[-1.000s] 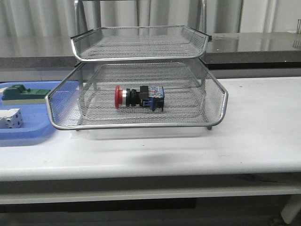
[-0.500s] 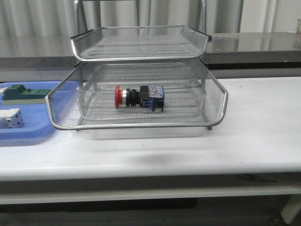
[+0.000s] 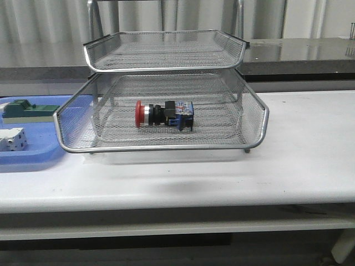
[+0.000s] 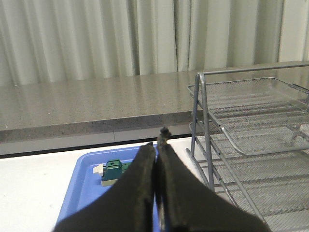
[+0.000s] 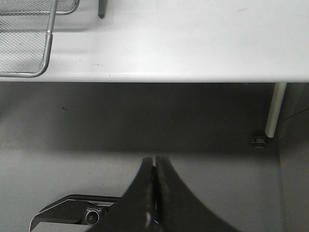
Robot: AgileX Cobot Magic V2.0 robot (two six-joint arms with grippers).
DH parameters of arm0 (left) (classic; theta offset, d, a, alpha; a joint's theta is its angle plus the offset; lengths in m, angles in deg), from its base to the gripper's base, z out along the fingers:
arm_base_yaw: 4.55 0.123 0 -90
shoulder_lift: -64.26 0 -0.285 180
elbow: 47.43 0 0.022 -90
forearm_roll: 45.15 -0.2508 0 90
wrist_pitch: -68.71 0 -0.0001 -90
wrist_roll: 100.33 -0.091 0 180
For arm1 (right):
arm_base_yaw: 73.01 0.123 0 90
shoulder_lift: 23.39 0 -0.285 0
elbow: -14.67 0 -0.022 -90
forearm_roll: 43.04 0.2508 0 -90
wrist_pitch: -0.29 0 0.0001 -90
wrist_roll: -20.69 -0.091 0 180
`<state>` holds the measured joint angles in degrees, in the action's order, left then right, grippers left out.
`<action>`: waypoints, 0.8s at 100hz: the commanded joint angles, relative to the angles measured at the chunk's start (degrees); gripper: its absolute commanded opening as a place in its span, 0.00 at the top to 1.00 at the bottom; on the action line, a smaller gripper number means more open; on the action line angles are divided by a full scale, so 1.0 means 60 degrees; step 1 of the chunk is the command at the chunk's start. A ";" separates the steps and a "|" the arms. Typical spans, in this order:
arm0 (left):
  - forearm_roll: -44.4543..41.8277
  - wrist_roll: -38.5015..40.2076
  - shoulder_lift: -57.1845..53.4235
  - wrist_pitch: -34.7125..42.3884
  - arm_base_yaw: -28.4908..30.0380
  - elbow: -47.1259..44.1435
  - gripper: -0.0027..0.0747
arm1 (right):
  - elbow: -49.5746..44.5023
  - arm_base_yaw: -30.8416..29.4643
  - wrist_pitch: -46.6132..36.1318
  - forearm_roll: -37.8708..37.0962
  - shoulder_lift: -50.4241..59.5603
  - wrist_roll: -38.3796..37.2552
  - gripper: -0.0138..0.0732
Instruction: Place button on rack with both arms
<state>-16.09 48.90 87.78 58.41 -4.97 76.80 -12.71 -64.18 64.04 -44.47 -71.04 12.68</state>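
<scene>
From my remote seat this reads as a lab or test room, not a home. I see a plain white tabletop [image 3: 299,160] on thin metal legs, a grey speckled counter [image 3: 299,52] running behind it, and pale pleated curtains [image 4: 96,38] closing off the back. A wire-mesh rack [image 3: 166,147] and a blue plastic tray [image 3: 28,158] of small parts are the only furnishings.

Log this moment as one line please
button: lying in rack lower tray | left pincer: shut, empty | right pincer: shut, empty
</scene>
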 commanded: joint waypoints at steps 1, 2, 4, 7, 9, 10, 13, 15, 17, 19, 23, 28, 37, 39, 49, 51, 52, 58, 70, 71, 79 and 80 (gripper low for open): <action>0.0148 0.0093 0.0068 0.0607 0.0021 0.0276 0.99 | 0.0332 0.0008 -0.0451 -0.0077 0.0015 0.0054 0.92; 0.0148 0.0093 0.0068 0.0607 0.0021 0.0276 0.99 | 0.0332 0.0008 -0.0451 -0.0077 0.0015 0.0054 0.92; 0.0148 0.0093 0.0068 0.0607 0.0021 0.0276 0.99 | 0.0332 0.0008 -0.0451 -0.0077 0.0015 0.0054 0.92; 0.0148 0.0093 0.0068 0.0607 0.0021 0.0276 0.99 | 0.0332 0.0008 -0.0451 -0.0077 0.0015 0.0054 0.92; 0.0148 0.0093 0.0068 0.0607 0.0021 0.0276 0.99 | 0.0332 0.0008 -0.0451 -0.0077 0.0015 0.0054 0.92; 0.0148 0.0093 0.0068 0.0607 0.0021 0.0276 0.99 | 0.0332 0.0008 -0.0451 -0.0077 0.0015 0.0054 0.92; 0.0148 0.0093 0.0068 0.0607 0.0021 0.0276 0.99 | 0.0332 0.0008 -0.0451 -0.0077 0.0015 0.0054 0.92; 0.0148 0.0093 0.0068 0.0607 0.0021 0.0276 0.99 | 0.0332 0.0008 -0.0451 -0.0077 0.0015 0.0054 0.92; 0.0148 0.0093 0.0068 0.0607 0.0021 0.0276 0.99 | 0.0332 0.0008 -0.0451 -0.0077 0.0015 0.0054 0.92; 0.0148 0.0093 0.0068 0.0607 0.0021 0.0276 0.99 | 0.0332 0.0008 -0.0451 -0.0077 0.0015 0.0054 0.92; 0.0148 0.0093 0.0068 0.0607 0.0021 0.0276 0.99 | 0.0332 0.0008 -0.0451 -0.0077 0.0015 0.0054 0.92; 0.0148 0.0093 0.0068 0.0607 0.0021 0.0276 0.99 | 0.0332 0.0008 -0.0451 -0.0077 0.0015 0.0054 0.92; 0.0148 0.0093 0.0068 0.0607 0.0021 0.0276 0.99 | 0.0332 0.0008 -0.0451 -0.0077 0.0015 0.0054 0.92; 0.0148 0.0093 0.0068 0.0607 0.0021 0.0276 0.99 | 0.0332 0.0008 -0.0451 -0.0077 0.0015 0.0054 0.92; 0.0148 0.0093 0.0068 0.0607 0.0021 0.0276 0.99 | 0.0332 0.0008 -0.0451 -0.0077 0.0015 0.0054 0.92; 0.0148 0.0093 0.0068 0.0607 0.0021 0.0276 0.99 | 0.0332 0.0008 -0.0451 -0.0077 0.0015 0.0054 0.92; 0.0148 0.0093 0.0068 0.0607 0.0021 0.0276 0.99 | 0.0332 0.0008 -0.0451 -0.0077 0.0015 0.0054 0.92; 0.0148 0.0093 0.0068 0.0607 0.0021 0.0276 0.99 | 0.0332 0.0008 -0.0451 -0.0077 0.0015 0.0054 0.92; 0.0148 0.0093 0.0068 0.0607 0.0021 0.0276 0.99 | 0.0332 0.0008 -0.0463 -0.0051 0.0015 0.0054 0.92; 0.0148 0.0093 0.0068 0.0607 0.0021 0.0276 0.99 | 0.0332 0.0008 -0.0463 -0.0033 0.0015 0.0054 0.92; 0.0148 0.0093 0.0068 0.0607 0.0021 0.0276 0.99 | 0.0332 0.0008 -0.0496 0.0239 -0.0010 0.0054 0.92; 0.0148 0.0093 0.0068 0.0607 0.0021 0.0276 0.99 | 0.0332 0.0008 -0.0497 0.0324 -0.0017 0.0054 0.92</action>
<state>-16.09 48.90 87.78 58.41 -4.97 76.80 -12.71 -64.18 64.04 -44.21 -71.04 12.68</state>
